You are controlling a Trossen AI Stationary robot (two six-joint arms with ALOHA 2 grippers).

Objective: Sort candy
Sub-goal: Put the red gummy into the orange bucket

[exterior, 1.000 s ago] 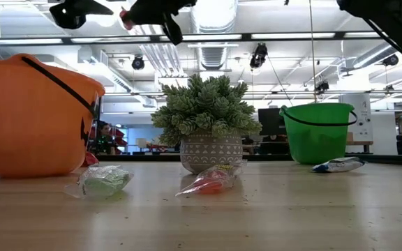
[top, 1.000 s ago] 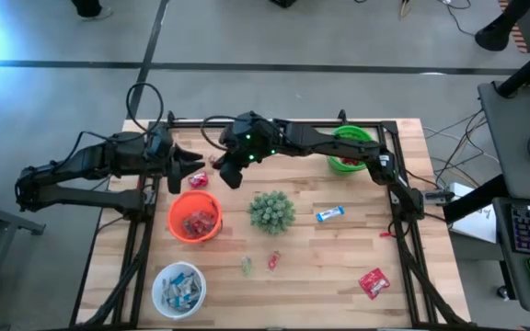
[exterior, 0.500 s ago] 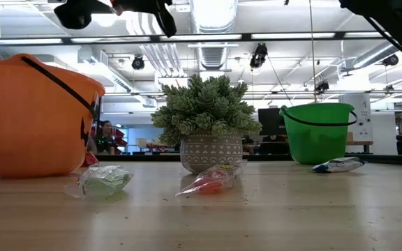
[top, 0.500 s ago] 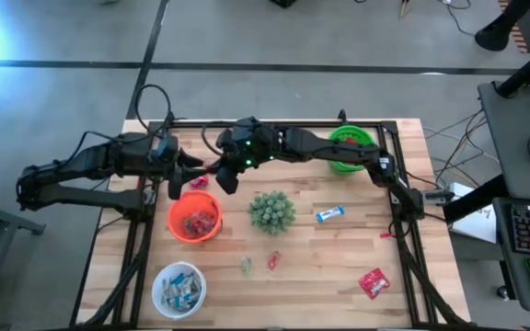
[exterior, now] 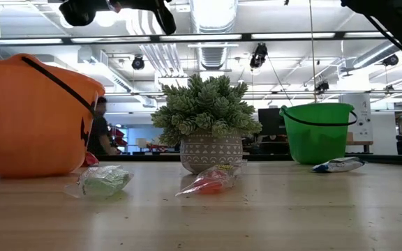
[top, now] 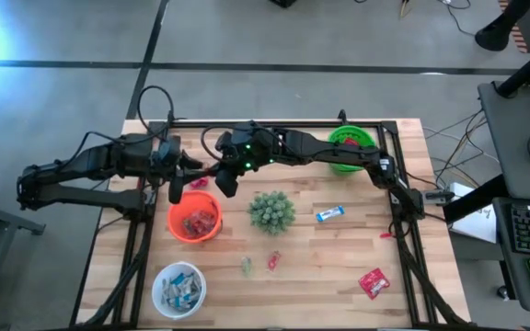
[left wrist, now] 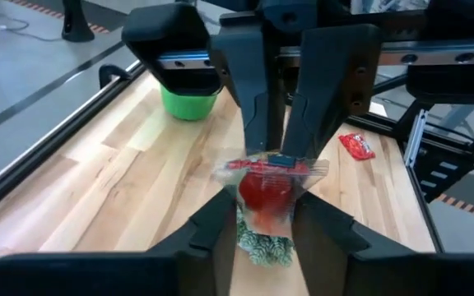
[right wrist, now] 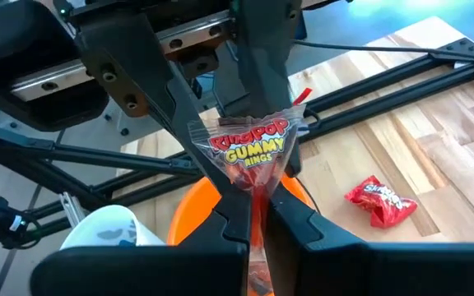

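Observation:
A clear candy packet [right wrist: 249,146] with red gummy rings hangs in the air beyond the orange bowl [top: 175,221]. My right gripper [right wrist: 257,205] is shut on one end, reaching in from the table's right. My left gripper [left wrist: 266,218] meets it from the left, its fingers closing on the packet's other end [left wrist: 266,193]. In the high view the two grippers [top: 196,172] [top: 219,171] stand tip to tip. On the table lie more candy: a blue-and-white bar [top: 330,214], a red packet [top: 374,282], and a green piece [top: 246,266] beside a red one [top: 272,260]. My left gripper is closing its two fingers [left wrist: 220,226] around the packet at the end holding the red gummy [left wrist: 262,197]. It comes roughly level from the table's left. The packet is clear of the table. My right gripper pinches the packet's opposite, narrow end [right wrist: 255,191] between its two fingers [right wrist: 229,215]. It reaches in from the table's right, slanting slightly down. The packet stands out beyond the fingertips toward my left gripper, lifted clear above the table.
A potted spiky plant [top: 271,211] stands mid-table. A green bucket [top: 334,164] is at the far right, and a white bowl [top: 159,280] with wrapped candy at the near left. A red packet [right wrist: 381,201] lies beside the orange bowl. A person [exterior: 100,129] moves behind the table.
My right gripper has carried the packet a little toward the table's left, up to my left gripper. My left gripper has stayed in place and rolled somewhat. The packet's end now sits between its fingers, where a second ago the two stood apart.

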